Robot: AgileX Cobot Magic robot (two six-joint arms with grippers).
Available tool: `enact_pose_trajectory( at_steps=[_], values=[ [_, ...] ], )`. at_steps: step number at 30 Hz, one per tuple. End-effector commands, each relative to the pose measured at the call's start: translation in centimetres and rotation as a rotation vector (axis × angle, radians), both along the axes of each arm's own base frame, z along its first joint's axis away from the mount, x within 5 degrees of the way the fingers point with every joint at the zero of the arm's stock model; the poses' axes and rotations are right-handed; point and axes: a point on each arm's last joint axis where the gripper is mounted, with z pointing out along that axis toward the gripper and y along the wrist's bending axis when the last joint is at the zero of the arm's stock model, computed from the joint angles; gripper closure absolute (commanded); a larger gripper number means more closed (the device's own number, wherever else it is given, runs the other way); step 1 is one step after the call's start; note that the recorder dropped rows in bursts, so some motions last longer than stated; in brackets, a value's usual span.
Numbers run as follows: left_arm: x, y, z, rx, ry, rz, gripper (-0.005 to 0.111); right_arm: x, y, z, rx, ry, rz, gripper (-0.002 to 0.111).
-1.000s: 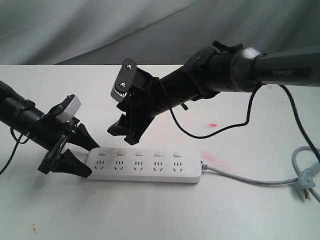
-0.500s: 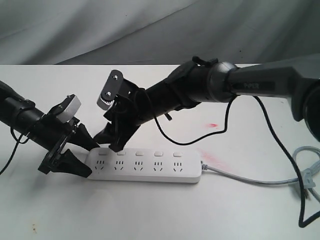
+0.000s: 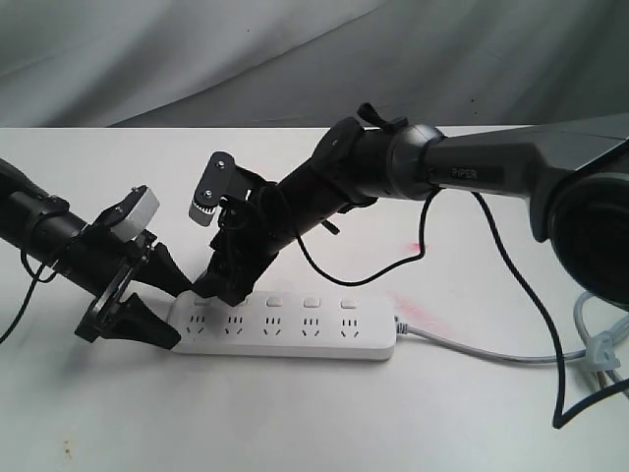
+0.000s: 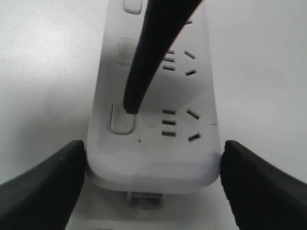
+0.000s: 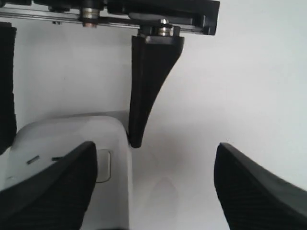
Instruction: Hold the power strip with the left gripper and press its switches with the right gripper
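The long flat white plastic power strip [image 3: 285, 329] lies on the white surface [image 3: 314, 423], its left end gripped between the pointed tips of the slim black left claw [image 3: 185, 317]. The black, metal-plated right claw [image 3: 224, 292] is spread wide, one fingertip [image 4: 130, 103] on the leftmost square white switch [image 4: 122, 120].

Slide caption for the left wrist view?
Black right gripper fingertip on end square switch of long white power strip, clamped by black left gripper.

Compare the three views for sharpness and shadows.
Exterior view: even light, sharp, faint shadows under the power strip. Left wrist view: power strip slightly soft, left gripper blurred up close. Right wrist view: right gripper soft-edged, pale shadow on the table.
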Motion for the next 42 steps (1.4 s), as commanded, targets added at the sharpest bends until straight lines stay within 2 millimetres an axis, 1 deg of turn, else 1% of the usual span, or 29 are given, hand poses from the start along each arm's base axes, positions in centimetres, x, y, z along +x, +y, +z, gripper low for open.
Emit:
enact_pose_trajectory(
  at_steps=[1, 7, 16, 20, 23, 28, 32, 37, 42],
  values=[
    [0.3, 0.0, 0.2, 0.009, -0.022, 0.004, 0.063, 0.1, 0.1, 0.3, 0.003, -0.011, 0.002, 0.044],
    [0.3, 0.0, 0.2, 0.009, -0.022, 0.004, 0.063, 0.2, 0.2, -0.6, -0.006, -0.004, -0.008, 0.044],
    [0.3, 0.0, 0.2, 0.009, -0.022, 0.004, 0.063, 0.4, 0.1, -0.9, -0.011, -0.014, -0.019, 0.044],
    [0.3, 0.0, 0.2, 0.009, -0.022, 0.004, 0.063, -0.1, 0.6, -1.5, -0.024, -0.006, 0.0, 0.044],
    [0.3, 0.0, 0.2, 0.009, -0.022, 0.004, 0.063, -0.4, 0.9, -1.5, -0.024, -0.006, 0.01, 0.044],
    [0.3, 0.0, 0.2, 0.009, -0.022, 0.004, 0.063, -0.3, 0.8, -1.6, -0.04, -0.01, 0.009, 0.044],
    [0.3, 0.0, 0.2, 0.009, -0.022, 0.004, 0.063, -0.3, 0.5, -2.4, -0.085, -0.008, 0.013, 0.044],
    [0.3, 0.0, 0.2, 0.009, -0.022, 0.004, 0.063, 0.0, 0.4, -2.8, -0.094, -0.025, -0.009, 0.044],
    [0.3, 0.0, 0.2, 0.009, -0.022, 0.004, 0.063, -0.1, 0.2, -3.9, -0.124, -0.015, -0.003, 0.044]
  ],
)
